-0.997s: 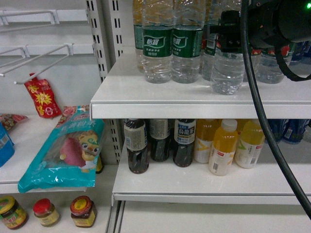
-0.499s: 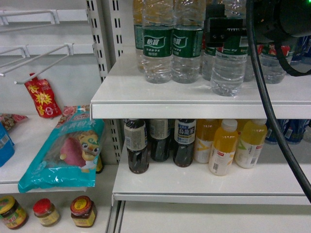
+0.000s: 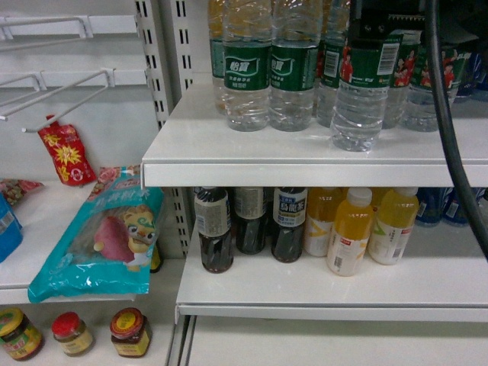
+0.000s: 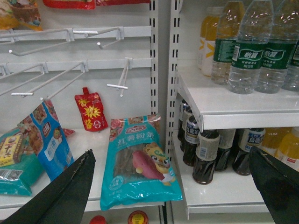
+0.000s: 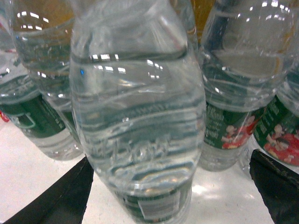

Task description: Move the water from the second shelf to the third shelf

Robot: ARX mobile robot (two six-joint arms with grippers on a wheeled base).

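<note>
The white metal shelving unit (image 3: 305,171) carries two visible tiers on its right bay: an upper tier of water and a lower tier (image 3: 328,293) of dark drink bottles (image 3: 214,229) and yellow juice bottles (image 3: 351,231). To the left, a teal snack bag with a cartoon figure (image 3: 103,236) lies flat on a side shelf, with a red pouch (image 3: 67,152) standing against the back panel behind it — neither concerns the task.

The clear ribbed plastic water bottle with a dark green label, barcode and red-shirted figures (image 3: 364,84) stands upright at the front edge of the upper tier, forward of its neighbours, where an arm can reach it without disturbing the row behind.

The right gripper (image 5: 173,186) straddles this bottle: its two black fingertips (image 5: 60,196) show wide apart on either side of the bottle's body, not touching it. Judged from this, the gripper has already let go — the bottle stands on its own base.

The left gripper (image 4: 173,186) hangs spread and empty, facing the shelves, well apart from the water.
</note>
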